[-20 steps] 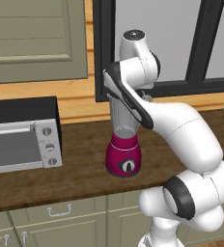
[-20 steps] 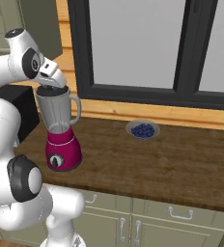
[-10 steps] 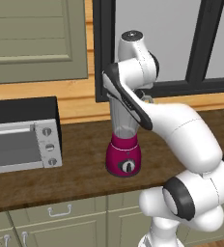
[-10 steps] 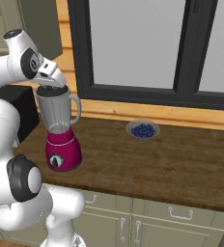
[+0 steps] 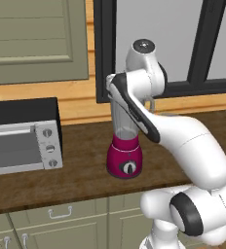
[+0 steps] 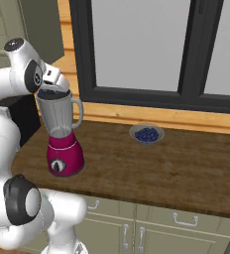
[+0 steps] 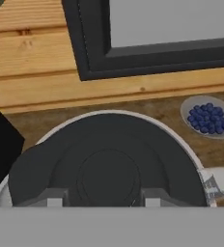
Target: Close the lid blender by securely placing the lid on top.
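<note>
The blender (image 5: 126,160) stands on the wooden counter, its magenta base carrying a tall clear jar (image 6: 61,119) with a side handle. The dark round lid (image 7: 109,159) lies flat across the jar's rim, also seen as a dark cap, the lid (image 6: 51,92), under the hand. My gripper (image 7: 104,198) hangs straight over it, one fingertip on each side of the lid's raised centre and very close to it. Whether the fingertips press on the lid cannot be told.
A small bowl of blueberries (image 6: 146,134) sits on the counter (image 6: 161,168) to the blender's right, near the window sill. A silver toaster oven (image 5: 22,141) stands to the blender's left. A dark window frame (image 6: 132,94) runs behind the jar.
</note>
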Robot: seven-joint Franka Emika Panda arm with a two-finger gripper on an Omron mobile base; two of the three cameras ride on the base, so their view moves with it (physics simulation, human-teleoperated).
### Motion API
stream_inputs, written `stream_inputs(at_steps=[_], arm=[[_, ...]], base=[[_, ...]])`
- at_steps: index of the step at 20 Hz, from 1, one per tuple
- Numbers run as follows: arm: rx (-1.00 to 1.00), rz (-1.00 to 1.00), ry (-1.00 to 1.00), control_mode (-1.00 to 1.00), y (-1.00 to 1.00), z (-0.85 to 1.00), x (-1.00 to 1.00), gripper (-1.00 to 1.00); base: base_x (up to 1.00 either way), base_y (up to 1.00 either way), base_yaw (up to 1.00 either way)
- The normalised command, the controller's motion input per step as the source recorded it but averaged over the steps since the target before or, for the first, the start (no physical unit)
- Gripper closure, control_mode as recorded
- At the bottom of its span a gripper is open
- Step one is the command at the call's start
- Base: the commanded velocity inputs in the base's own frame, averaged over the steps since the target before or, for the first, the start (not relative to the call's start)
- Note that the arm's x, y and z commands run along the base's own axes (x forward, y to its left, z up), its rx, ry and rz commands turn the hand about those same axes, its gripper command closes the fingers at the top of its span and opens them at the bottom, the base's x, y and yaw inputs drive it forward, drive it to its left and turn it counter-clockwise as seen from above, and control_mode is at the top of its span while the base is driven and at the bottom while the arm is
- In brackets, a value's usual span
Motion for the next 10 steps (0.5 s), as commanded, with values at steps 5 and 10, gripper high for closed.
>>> stream_inputs(at_steps=[5,10], arm=[[0.0,0.09,0.13,-1.0,0.0,-0.32,-0.47,-1.0],[0.0,0.07,0.2,-1.0,0.0,0.01,-0.38,-1.0]], base=[[0.0,0.0,0.0],[0.0,0.0,0.0]])
